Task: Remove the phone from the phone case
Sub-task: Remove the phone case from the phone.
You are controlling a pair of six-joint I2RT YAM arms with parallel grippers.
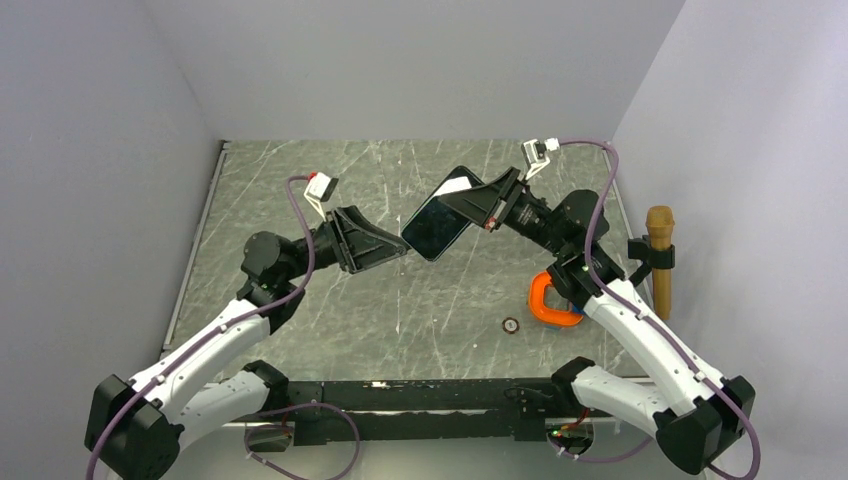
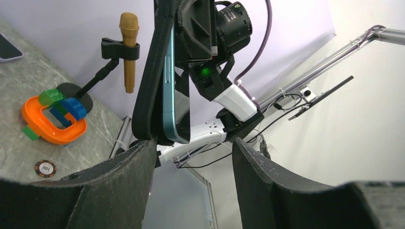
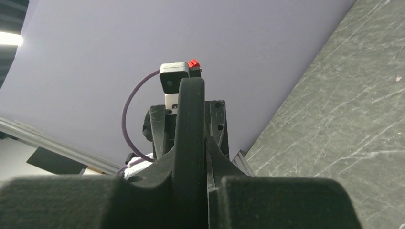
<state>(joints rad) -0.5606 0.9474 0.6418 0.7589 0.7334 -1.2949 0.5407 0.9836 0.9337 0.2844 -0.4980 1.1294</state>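
Note:
The phone (image 1: 437, 228), dark-screened with a teal edge (image 2: 170, 95), sits in a black case (image 2: 145, 95) and is held tilted in the air over the table's middle. My right gripper (image 1: 487, 205) is shut on its upper end. In the right wrist view the case (image 3: 188, 124) stands edge-on between the closed fingers (image 3: 267, 200). My left gripper (image 1: 400, 249) is open at the phone's lower end. In the left wrist view its left finger (image 2: 119, 181) touches the case's bottom corner and the right finger (image 2: 267, 181) stands apart. The phone's lower end stands slightly out of the case.
An orange ring tray with coloured blocks (image 1: 553, 302) lies on the table's right side, also in the left wrist view (image 2: 50, 121). A small round token (image 1: 510, 325) lies near it. A brown microphone on a clamp stand (image 1: 660, 255) stands at the right edge.

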